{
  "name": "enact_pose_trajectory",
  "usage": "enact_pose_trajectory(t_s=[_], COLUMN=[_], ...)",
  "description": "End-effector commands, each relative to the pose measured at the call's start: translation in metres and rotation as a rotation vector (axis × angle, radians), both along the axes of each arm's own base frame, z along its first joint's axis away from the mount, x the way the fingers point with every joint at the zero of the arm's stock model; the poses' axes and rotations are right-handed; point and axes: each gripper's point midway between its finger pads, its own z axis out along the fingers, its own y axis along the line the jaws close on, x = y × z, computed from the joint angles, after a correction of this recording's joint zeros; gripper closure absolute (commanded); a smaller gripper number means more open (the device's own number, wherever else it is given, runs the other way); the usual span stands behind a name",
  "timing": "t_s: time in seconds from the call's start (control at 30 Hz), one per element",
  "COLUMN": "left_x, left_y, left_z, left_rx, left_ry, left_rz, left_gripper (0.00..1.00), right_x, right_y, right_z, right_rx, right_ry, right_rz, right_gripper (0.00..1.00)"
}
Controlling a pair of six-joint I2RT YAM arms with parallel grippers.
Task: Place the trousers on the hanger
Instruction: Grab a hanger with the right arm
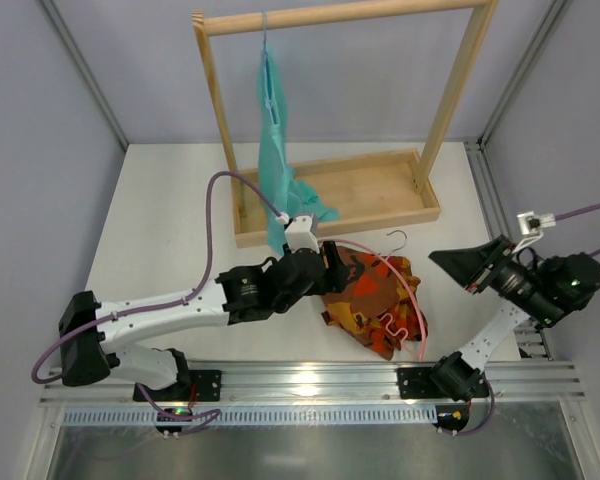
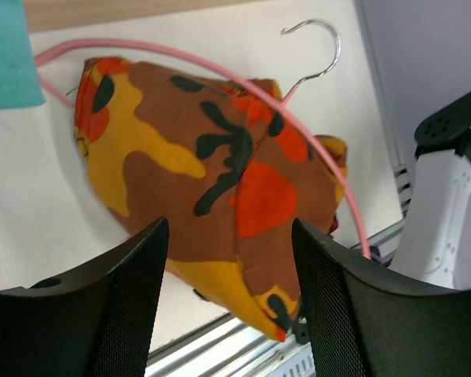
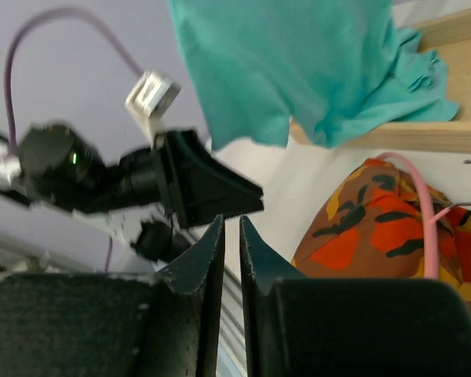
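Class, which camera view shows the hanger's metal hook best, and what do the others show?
The left wrist view: the hook shows whole and large. The top external view shows it whole but tiny. The right wrist view shows the hanger's pink arm and only parts of the hook, cut off at the right edge.

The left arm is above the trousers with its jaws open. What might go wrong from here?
1. The hanger lies across the trousers; the open left jaws, closing there, may pinch its pink arm together with the cloth.
2. The trousers lie bunched and folded, so a grip may take several layers.
3. The teal garment hangs close beside the left arm and might snag when it lifts.
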Motion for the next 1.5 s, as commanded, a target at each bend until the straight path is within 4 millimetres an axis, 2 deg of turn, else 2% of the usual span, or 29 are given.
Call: enact_pose_trajectory(t_s=[0.0,0.07,0.27,0.33,0.37,0.4,0.5,0.53,0.6,0.63,0.67,0.7,0.73,0.77,0.8,0.83,0.87,0.93,0.97,1.0,1.03,1.07,1.1,1.17,1.2,1.27,1.3,1.37,1.47], left_x=[-0.004,-0.005,-0.009,-0.010,-0.011,-0.011,-0.011,-0.013,-0.009,-0.008,-0.007,-0.007,-0.007,-0.009,-0.008,-0.008,-0.010,-0.012,-0.013,-0.015,-0.016,-0.017,-0.019,-0.021,-0.023,-0.024,-0.024,-0.025,-0.025], left_y=[0.003,0.004,0.007,0.008,0.008,0.009,0.020,0.029,0.042,0.048,0.059,0.065,0.071,0.082,0.089,0.094,0.099,0.113,0.118,0.126,0.129,0.131,0.138,0.140,0.143,0.143,0.143,0.140,0.136], left_z=[-0.009,-0.008,0.000,0.005,0.007,0.010,0.028,0.036,0.045,0.049,0.056,0.059,0.061,0.065,0.068,0.068,0.070,0.075,0.075,0.074,0.073,0.071,0.071,0.067,0.067,0.063,0.061,0.061,0.056], left_rx=[-0.017,-0.032,-0.069,-0.080,-0.084,-0.089,-0.111,-0.118,-0.119,-0.122,-0.116,-0.114,-0.108,-0.107,-0.106,-0.107,-0.115,-0.130,-0.129,-0.126,-0.116,-0.109,-0.107,-0.108,-0.119,-0.117,-0.117,-0.122,-0.110], left_ry=[0.024,0.026,0.010,0.001,-0.004,-0.008,-0.042,-0.057,-0.088,-0.101,-0.123,-0.132,-0.138,-0.145,-0.154,-0.157,-0.162,-0.172,-0.173,-0.170,-0.170,-0.165,-0.162,-0.157,-0.158,-0.154,-0.153,-0.153,-0.148], left_rz=[-0.003,-0.003,-0.028,-0.032,-0.037,-0.038,-0.030,-0.025,0.014,0.026,0.044,0.052,0.065,0.076,0.094,0.101,0.106,0.123,0.126,0.135,0.133,0.131,0.135,0.128,0.127,0.120,0.120,0.108,0.099], left_gripper=[0.36,0.36,0.36,0.36,0.36,0.36,0.37,0.36,0.36,0.36,0.35,0.35,0.35,0.35,0.35,0.35,0.35,0.35,0.35,0.34,0.34,0.34,0.34,0.34,0.34,0.34,0.34,0.34,0.34], right_x=[0.037,0.041,0.059,0.044,0.049,0.040,0.021,0.005,0.003,-0.016,-0.021,-0.021,-0.012,-0.027,-0.023,0.001,0.006,0.033,0.060,0.078,0.096,0.111,0.129,0.143,0.146,0.151,0.150,0.150,0.140], right_y=[-0.017,-0.012,-0.029,-0.017,-0.021,-0.013,-0.001,0.012,0.010,0.026,0.031,0.032,0.019,0.056,0.064,0.063,0.109,0.127,0.131,0.123,0.120,0.113,0.086,0.068,0.051,0.035,0.025,-0.001,-0.009], right_z=[-0.055,-0.048,-0.024,0.011,0.014,0.037,0.073,0.102,0.137,0.154,0.164,0.175,0.193,0.198,0.202,0.214,0.210,0.196,0.177,0.169,0.145,0.141,0.104,0.090,0.051,0.015,-0.023,-0.049,-0.100], right_rx=[-0.028,-0.001,-0.052,-0.131,-0.120,-0.157,-0.235,-0.276,-0.300,-0.384,-0.458,-0.516,-0.524,-0.631,-0.747,-0.740,-0.778,-0.762,-0.758,-0.702,-0.682,-0.630,-0.622,-0.467,-0.438,-0.403,-0.423,-0.424,-0.348], right_ry=[0.066,0.108,0.086,-0.009,0.007,-0.039,-0.137,-0.183,-0.212,-0.282,-0.338,-0.355,-0.306,-0.360,-0.395,-0.316,-0.398,-0.358,-0.307,-0.223,-0.133,-0.111,-0.021,0.024,0.114,0.207,0.299,0.318,0.391], right_rz=[-0.122,-0.055,-0.052,-0.058,-0.056,-0.059,-0.089,-0.111,-0.162,-0.250,-0.303,-0.367,-0.460,-0.507,-0.518,-0.617,-0.462,-0.496,-0.381,-0.358,-0.352,-0.373,-0.369,-0.354,-0.299,-0.251,-0.244,-0.284,-0.208], right_gripper=[0.84,0.75,0.71,0.71,0.71,0.70,0.68,0.67,0.66,0.63,0.62,0.60,0.58,0.48,0.46,0.43,0.35,0.35,0.33,0.34,0.34,0.33,0.34,0.32,0.29,0.22,0.20,0.19,0.19])
